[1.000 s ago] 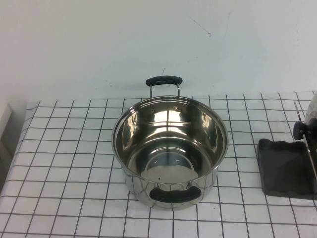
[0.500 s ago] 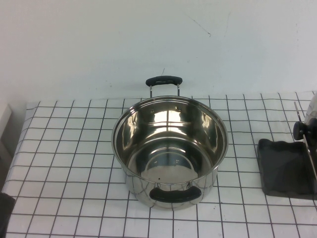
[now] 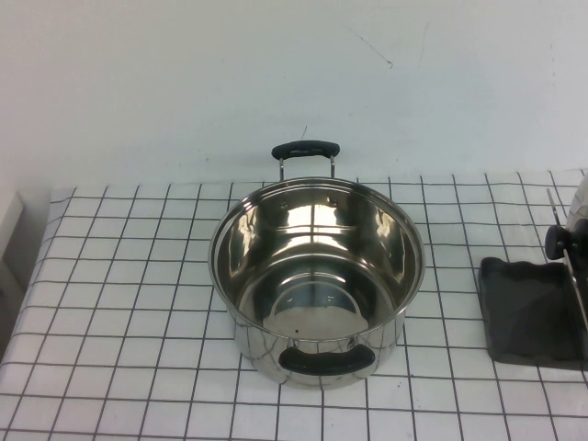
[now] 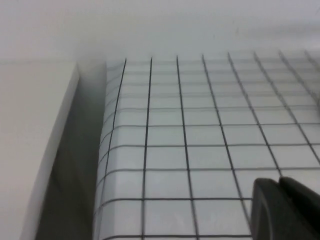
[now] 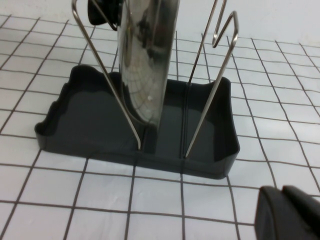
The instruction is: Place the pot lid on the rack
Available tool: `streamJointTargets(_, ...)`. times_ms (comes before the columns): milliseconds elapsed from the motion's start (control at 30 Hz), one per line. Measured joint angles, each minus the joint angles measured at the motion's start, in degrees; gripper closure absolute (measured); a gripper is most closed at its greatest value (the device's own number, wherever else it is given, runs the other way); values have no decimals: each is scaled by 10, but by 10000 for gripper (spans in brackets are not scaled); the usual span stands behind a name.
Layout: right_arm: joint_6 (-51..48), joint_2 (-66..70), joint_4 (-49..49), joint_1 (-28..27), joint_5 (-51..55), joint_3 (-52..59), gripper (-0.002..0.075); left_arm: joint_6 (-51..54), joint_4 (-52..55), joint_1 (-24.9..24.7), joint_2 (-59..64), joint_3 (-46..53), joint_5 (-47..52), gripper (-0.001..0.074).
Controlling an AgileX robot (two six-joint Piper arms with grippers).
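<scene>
You will find the deep steel pot (image 3: 316, 276) nearest the robot, standing uncovered at the middle of the grid-patterned table (image 3: 119, 303), one black loop handle (image 3: 326, 359) facing the robot and the other (image 3: 305, 150) toward the back wall (image 3: 184, 83).

To the robot's right, well apart from the pot, the rack (image 3: 528, 312) sits on the table. In the right wrist view, the rack's dark grey tray (image 5: 75, 135) holds the pot lid (image 5: 147, 65) standing on edge between the upright wire rods (image 5: 105, 75), its rim down in the tray base and its black knob (image 5: 102, 12) jutting out on one side. In the high view you see only the lid's knob (image 3: 554, 241) and a sliver of polished steel at the frame's right border.

The right gripper (image 5: 290, 215) is near the rack's front wall, touching nothing; only a dark corner of it shows, but its fingers are shut. The left gripper (image 4: 285, 210) hovers over bare grid cloth by the table's left edge, likewise only partly visible and also shut.
</scene>
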Motion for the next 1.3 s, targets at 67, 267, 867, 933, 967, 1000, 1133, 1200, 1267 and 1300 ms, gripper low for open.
streamJointTargets(67, 0, 0, 0, 0, 0, -1, 728, 37, -12, 11, -6, 0, 32, 737)
streamJointTargets(267, 0, 0, 0, 0, 0, -1, 728, 147, -82, 90, -8, -2, 38, 737)
streamJointTargets(867, 0, 0, 0, 0, 0, -1, 728, 227, -166, 191, -8, -3, 41, 737)
streamJointTargets(933, 0, 0, 0, 0, 0, -1, 728, 228, -173, 191, -8, -3, 41, 737)
streamJointTargets(967, 0, 0, 0, 0, 0, -1, 728, 228, -174, 191, -8, -3, 41, 737)
streamJointTargets(1000, 0, 0, 0, 0, 0, -1, 728, 230, -176, 191, -8, -3, 41, 737)
streamJointTargets(1133, 0, 0, 0, 0, 0, -1, 728, 230, -191, 185, -8, -3, 41, 737)
streamJointTargets(1200, 0, 0, 0, 0, 0, -1, 728, 230, -197, 164, -8, -3, 41, 737)
streamJointTargets(1267, 0, 0, 0, 0, 0, -1, 728, 233, -201, 142, -8, -3, 41, 737)
streamJointTargets(1300, 0, 0, 0, 0, 0, -1, 728, 237, -201, 130, -8, -3, 41, 737)
